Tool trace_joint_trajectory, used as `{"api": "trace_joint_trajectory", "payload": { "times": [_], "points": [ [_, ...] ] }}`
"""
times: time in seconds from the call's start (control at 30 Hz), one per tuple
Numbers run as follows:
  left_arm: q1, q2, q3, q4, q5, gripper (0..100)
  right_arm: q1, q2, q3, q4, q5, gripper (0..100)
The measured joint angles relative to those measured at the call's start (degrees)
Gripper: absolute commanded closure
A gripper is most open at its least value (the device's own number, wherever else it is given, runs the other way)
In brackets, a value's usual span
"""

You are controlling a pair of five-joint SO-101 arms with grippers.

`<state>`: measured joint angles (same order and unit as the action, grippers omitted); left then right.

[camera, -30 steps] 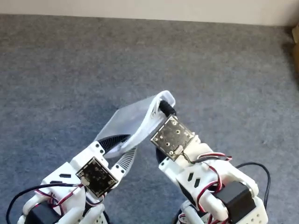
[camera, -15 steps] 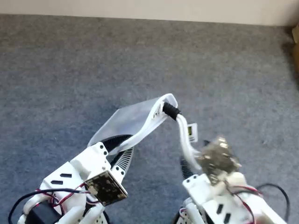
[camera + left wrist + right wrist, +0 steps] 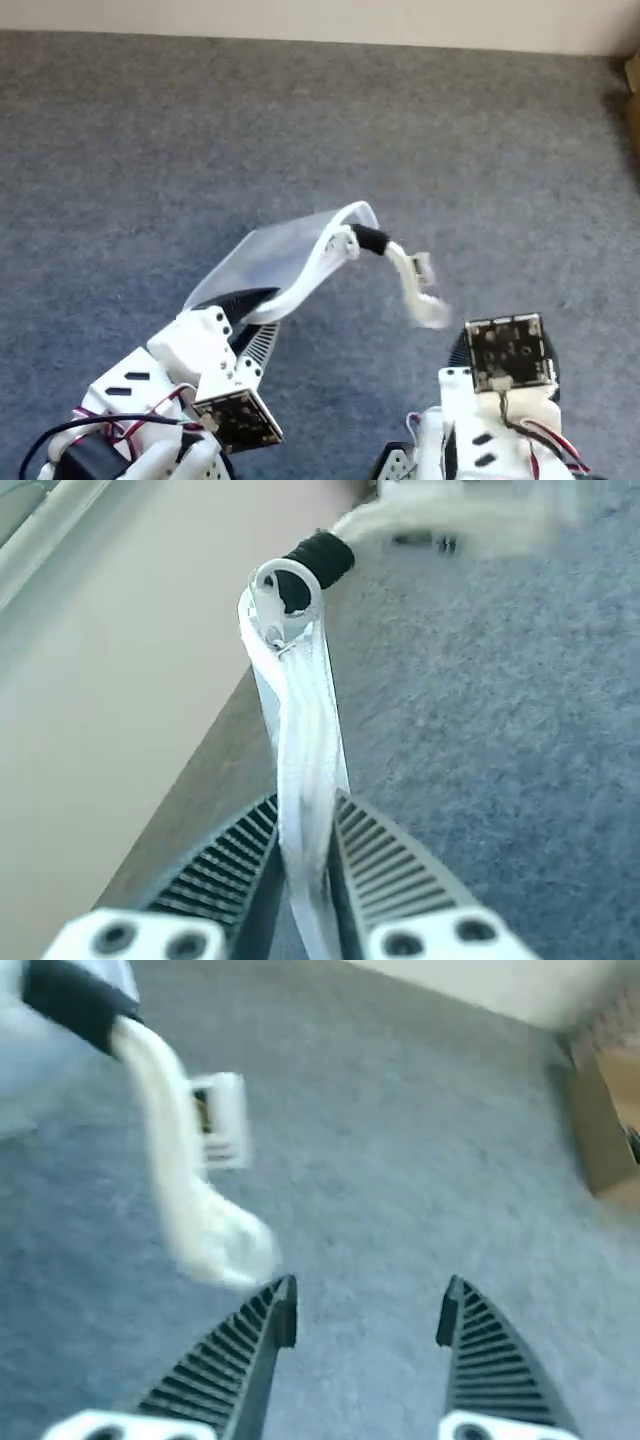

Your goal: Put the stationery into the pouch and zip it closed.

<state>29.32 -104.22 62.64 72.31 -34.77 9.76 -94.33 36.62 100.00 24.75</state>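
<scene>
- Found left gripper [image 3: 305, 802] clamped tight on the zipper edge of the pouch [image 3: 275, 255]; held raised off the grey table surface [image 3: 150, 130], likely as an anchor to keep the seam taut.
- Noted white cable sticking out at the pouch's far end, away from that grip; judged the pouch still open.
- Saw right gripper [image 3: 368, 1292] spread wide, holding nothing, with white cable dangling loose just beside one finger.
- Logged open surface all round; cardboard box [image 3: 600, 1130] at one edge, well apart.
</scene>
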Motion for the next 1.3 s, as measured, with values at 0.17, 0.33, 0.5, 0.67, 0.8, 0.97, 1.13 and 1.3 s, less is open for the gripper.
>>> {"api": "trace_joint_trajectory", "payload": {
  "times": [0.17, 0.33, 0.5, 0.67, 0.8, 0.97, 1.13, 1.3],
  "points": [
    [-3.34, -0.09, -0.09, 0.0, -1.93, 99, 13.01, -5.45, 5.8, 0.0, 5.98, 78.2],
    [-5.01, 0.18, -1.23, 0.09, -1.58, 99, 19.52, -9.49, 6.59, -2.81, 6.86, 78.2],
    [-5.19, 0.09, -1.23, 0.09, 0.88, 99, 20.04, -9.41, 7.82, -4.13, 6.95, 78.2],
    [-5.19, 0.09, -1.23, 0.09, 2.55, 99, 20.04, -6.95, 7.82, -8.0, 4.22, 78.2],
    [-5.19, 0.09, -1.23, 0.09, 4.48, 99, 20.04, -3.52, 5.63, -10.2, 3.08, 78.3],
    [-5.1, 0.09, -1.23, 0.09, 6.33, 99, 18.11, 2.9, -0.09, -11.16, 2.81, 78.3],
    [-4.66, 0.0, -0.7, 0.09, 7.21, 99, 8.62, 9.23, -5.8, -11.16, -1.05, 78.3],
    [-4.57, -0.09, -0.18, 0.09, 7.47, 99, -4.92, 14.95, -7.21, -11.16, -4.31, 78.3]
  ]
}}
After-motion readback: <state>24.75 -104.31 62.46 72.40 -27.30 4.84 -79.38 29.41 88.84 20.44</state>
